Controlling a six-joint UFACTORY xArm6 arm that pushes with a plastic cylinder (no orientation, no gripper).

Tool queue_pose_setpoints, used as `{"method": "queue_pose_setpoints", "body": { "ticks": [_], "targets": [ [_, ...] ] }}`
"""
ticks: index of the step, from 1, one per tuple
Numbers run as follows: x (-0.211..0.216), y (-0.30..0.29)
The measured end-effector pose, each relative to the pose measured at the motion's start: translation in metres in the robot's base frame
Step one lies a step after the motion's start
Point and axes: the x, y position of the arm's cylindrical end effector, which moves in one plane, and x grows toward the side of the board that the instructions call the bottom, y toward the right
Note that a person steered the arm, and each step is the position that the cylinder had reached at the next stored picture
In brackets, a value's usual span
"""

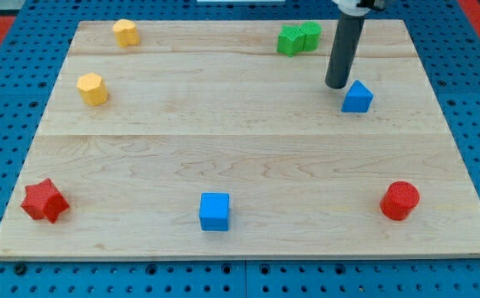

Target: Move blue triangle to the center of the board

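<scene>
The arm enters from the view's top edge, right of centre, and only its lowest part shows: a pale collar cut off by the frame, then the straight dark rod (343,50) dropping almost upright with a slight lean toward the view's left. There is no pincer on this arm, so nothing opens, closes or holds; the rod simply ends in my tip (337,85), which sits down on the wooden worktop (223,141). The blue triangle (357,97) lies just beside the tip, to its right and a little lower in the view; whether the two actually touch I cannot tell, since the rod's base and the block's upper left corner nearly meet. That puts the blue triangle in the upper right part of the board, well away from its middle. Two green blocks (298,38) sit pressed together near the top edge, left of the rod, their shapes hard to make out. A yellow block (125,32) stands at the upper left, and another yellow block (92,88) lies below it near the left edge. Along the bottom run a red star (43,201) at the left, a blue cube (214,211) in the middle and a red cylinder (400,200) at the right.
</scene>
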Motion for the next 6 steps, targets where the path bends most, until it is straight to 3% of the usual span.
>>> {"method": "queue_pose_setpoints", "body": {
  "ticks": [1, 2, 4, 5, 6],
  "targets": [
    [-0.009, 0.037],
    [0.038, 0.039],
    [0.091, -0.14],
    [0.118, -0.103],
    [0.172, -0.066]
  ]
}}
